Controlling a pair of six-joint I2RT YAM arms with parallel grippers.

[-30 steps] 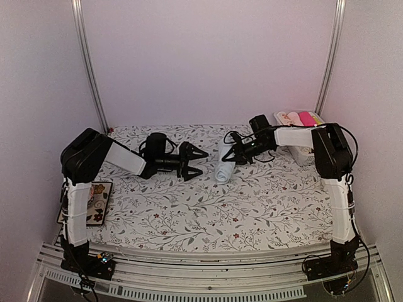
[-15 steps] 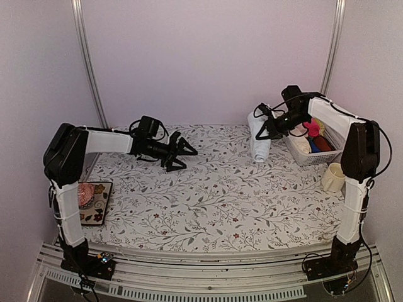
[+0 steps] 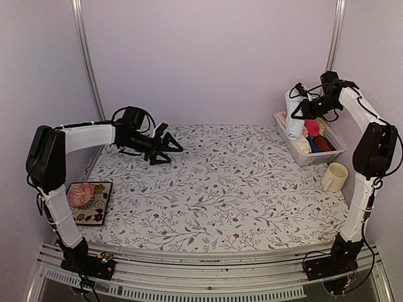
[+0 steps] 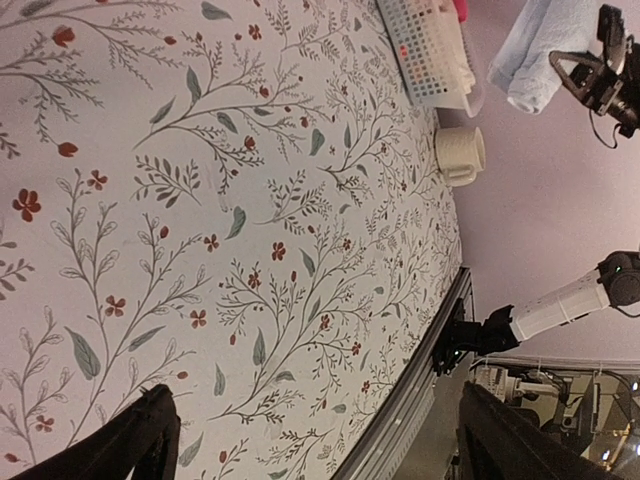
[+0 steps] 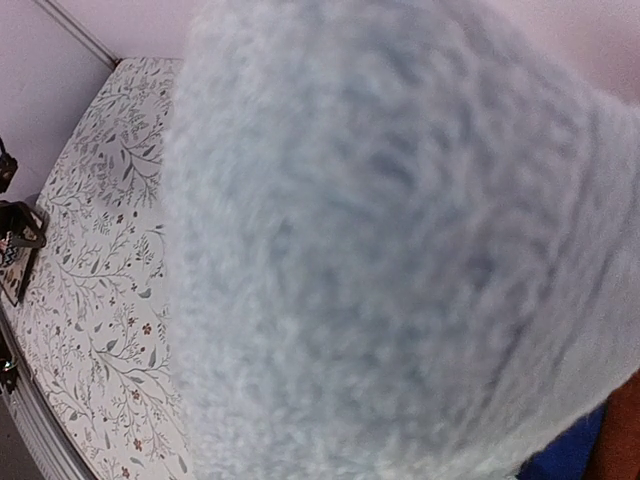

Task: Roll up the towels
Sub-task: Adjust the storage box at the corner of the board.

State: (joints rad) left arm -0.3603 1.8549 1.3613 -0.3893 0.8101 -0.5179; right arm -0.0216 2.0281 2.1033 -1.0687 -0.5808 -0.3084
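A rolled light blue towel (image 3: pixel 293 118) hangs upright above the white basket (image 3: pixel 317 158) at the back right, with my right gripper (image 3: pixel 302 111) shut on its upper part. In the right wrist view that towel (image 5: pixel 400 250) fills the frame and hides the fingers. A rolled cream towel (image 3: pixel 303 145) lies inside the basket. My left gripper (image 3: pixel 170 148) is open and holds nothing, low over the back left of the table. The left wrist view shows the hanging towel (image 4: pixel 532 55) far off, above the basket (image 4: pixel 432 52).
A cream cup (image 3: pixel 334 177) stands in front of the basket near the right edge. Hot-pink (image 3: pixel 313 128) and darker cloths lie in the basket. A pink knitted lump (image 3: pixel 80 195) rests on a patterned mat at the front left. The table has a floral cover.
My right arm has lifted the rolled blue towel off the middle of the table and carried it up and right, over the basket. My left arm has swung back and left, still open.
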